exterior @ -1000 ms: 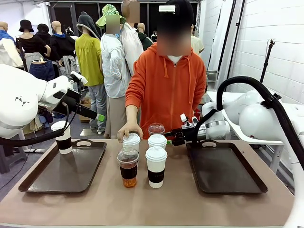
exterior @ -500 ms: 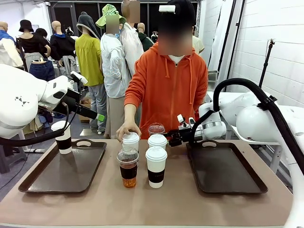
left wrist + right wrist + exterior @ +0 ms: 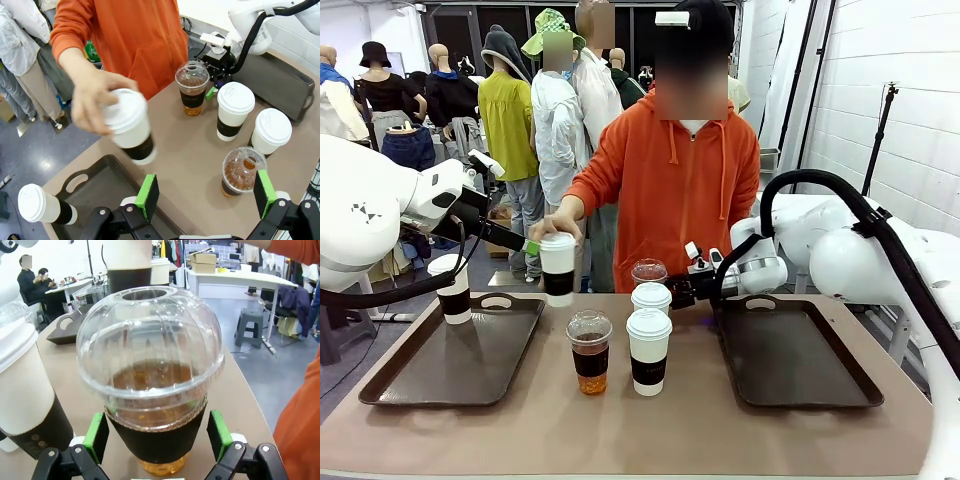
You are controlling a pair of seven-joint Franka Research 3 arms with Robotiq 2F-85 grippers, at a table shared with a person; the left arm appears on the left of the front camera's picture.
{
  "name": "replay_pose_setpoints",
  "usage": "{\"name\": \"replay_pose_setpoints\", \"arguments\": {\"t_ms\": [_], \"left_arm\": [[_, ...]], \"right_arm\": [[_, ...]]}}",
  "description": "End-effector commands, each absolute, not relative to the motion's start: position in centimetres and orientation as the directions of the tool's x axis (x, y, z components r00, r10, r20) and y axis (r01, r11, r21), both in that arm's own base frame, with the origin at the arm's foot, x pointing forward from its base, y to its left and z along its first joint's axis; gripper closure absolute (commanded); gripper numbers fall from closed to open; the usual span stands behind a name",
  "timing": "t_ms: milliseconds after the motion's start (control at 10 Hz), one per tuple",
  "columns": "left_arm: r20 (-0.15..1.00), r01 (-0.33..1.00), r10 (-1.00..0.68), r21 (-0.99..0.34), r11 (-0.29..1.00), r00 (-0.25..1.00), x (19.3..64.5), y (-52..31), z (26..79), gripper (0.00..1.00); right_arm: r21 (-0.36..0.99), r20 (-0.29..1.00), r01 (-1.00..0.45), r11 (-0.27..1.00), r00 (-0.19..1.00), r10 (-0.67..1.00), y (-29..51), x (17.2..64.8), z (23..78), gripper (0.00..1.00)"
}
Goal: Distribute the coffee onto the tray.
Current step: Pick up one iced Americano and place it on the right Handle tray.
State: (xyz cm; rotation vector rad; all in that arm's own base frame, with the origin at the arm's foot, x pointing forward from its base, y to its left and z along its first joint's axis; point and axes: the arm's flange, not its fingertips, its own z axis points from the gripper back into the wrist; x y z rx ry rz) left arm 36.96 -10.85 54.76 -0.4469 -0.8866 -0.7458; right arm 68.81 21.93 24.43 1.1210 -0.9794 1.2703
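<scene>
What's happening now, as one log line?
right gripper: open, around dome-lidded cup | left gripper: open, empty | person's hand: holding white cup

A brown tabletop (image 3: 520, 430) is stretching across the lower front view, and a person in an orange hoodie (image 3: 680, 190) is standing at its twelve o'clock edge. At two o'clock from that person a white brick wall (image 3: 910, 90) is running back, with a thin black stand (image 3: 883, 125) rising before it. In the right wrist view a grey stool (image 3: 252, 325) is sitting on the floor at three o'clock (legs splayed), a white desk (image 3: 235, 277) is carrying cardboard boxes (image 3: 202, 260) at one o'clock, and two seated people (image 3: 35, 277) are sitting by another desk at ten o'clock.
</scene>
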Motion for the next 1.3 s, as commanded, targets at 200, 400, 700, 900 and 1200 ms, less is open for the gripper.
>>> {"name": "replay_pose_setpoints", "arguments": {"t_ms": [200, 400, 700, 900, 1200], "left_arm": [[0.821, 0.742, -0.393, -0.054, 0.669, 0.415, 37.0, -10.7, 54.7, 0.00], [0.821, 0.742, -0.393, -0.054, 0.669, 0.415, 37.0, -10.7, 54.7, 0.00], [0.821, 0.742, -0.393, -0.054, 0.669, 0.415, 37.0, -10.7, 54.7, 0.00], [0.821, 0.742, -0.393, -0.054, 0.669, 0.415, 37.0, -10.7, 54.7, 0.00], [0.821, 0.742, -0.393, -0.054, 0.669, 0.415, 37.0, -10.7, 54.7, 0.00]], "right_arm": [[0.127, 0.966, -0.991, -0.051, 0.112, 0.231, 24.0, 70.3, 24.1, 0.00], [0.147, 0.969, -0.986, -0.073, 0.128, 0.212, 24.0, 70.2, 24.1, 0.00], [0.154, 0.969, -0.987, -0.053, 0.140, 0.204, 23.6, 69.9, 24.0, 0.38], [0.163, 0.968, -0.986, -0.044, 0.151, 0.201, 23.5, 69.9, 24.1, 0.38], [0.161, 0.973, -0.985, -0.056, 0.149, 0.178, 22.8, 69.5, 25.5, 0.38]]}}
